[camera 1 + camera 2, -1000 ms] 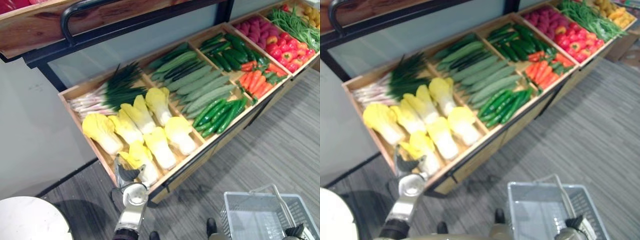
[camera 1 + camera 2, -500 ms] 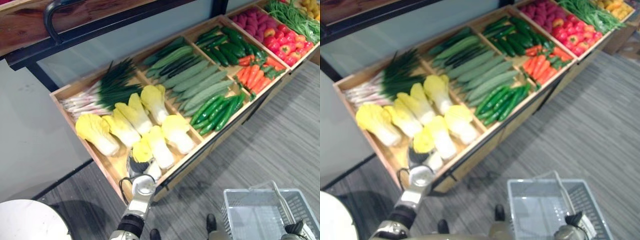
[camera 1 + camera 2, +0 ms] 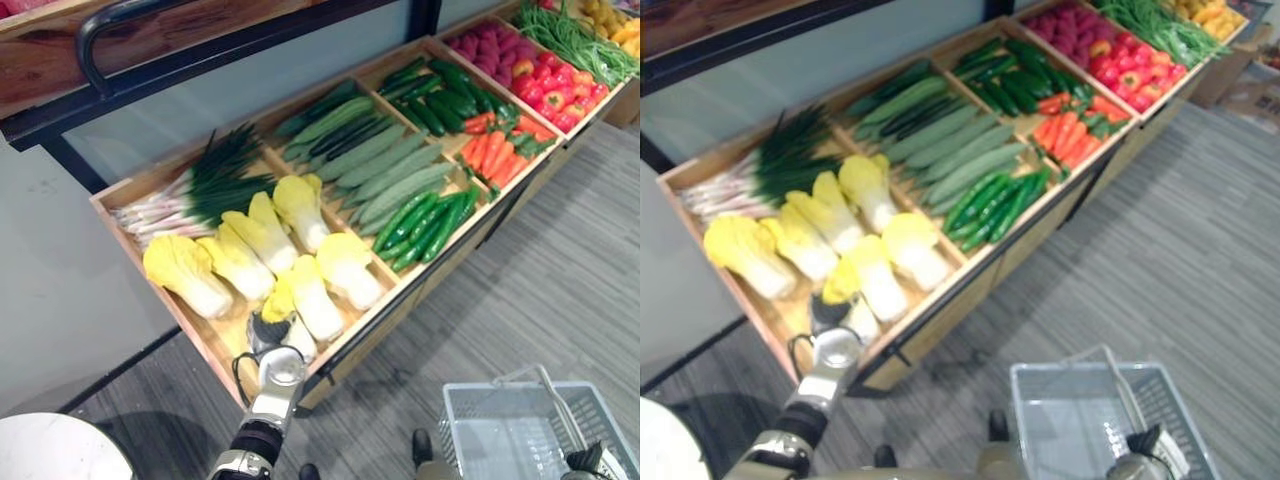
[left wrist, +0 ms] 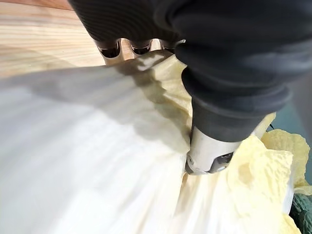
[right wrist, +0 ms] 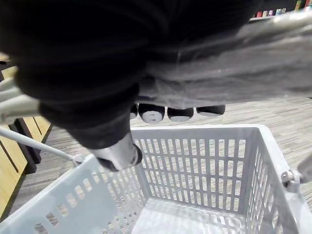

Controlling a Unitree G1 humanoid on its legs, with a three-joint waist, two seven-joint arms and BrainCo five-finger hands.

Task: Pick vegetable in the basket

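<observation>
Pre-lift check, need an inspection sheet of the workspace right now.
Surface: wooden display crate, split into compartments, tilted toward the robot.
Job's things: napa cabbage in the front row, under the left hand; grey basket with no vegetable in it.
Clutter: more cabbages, spring onions, cucumbers, carrots, red peppers.
Hands: left hand is curled on the cabbage, fingers over the far side and thumb on the near side; right hand is curled round the basket handle.
Cables: black cable looped beside the left wrist.
Surroundings: grey striped floor, round white table.
</observation>
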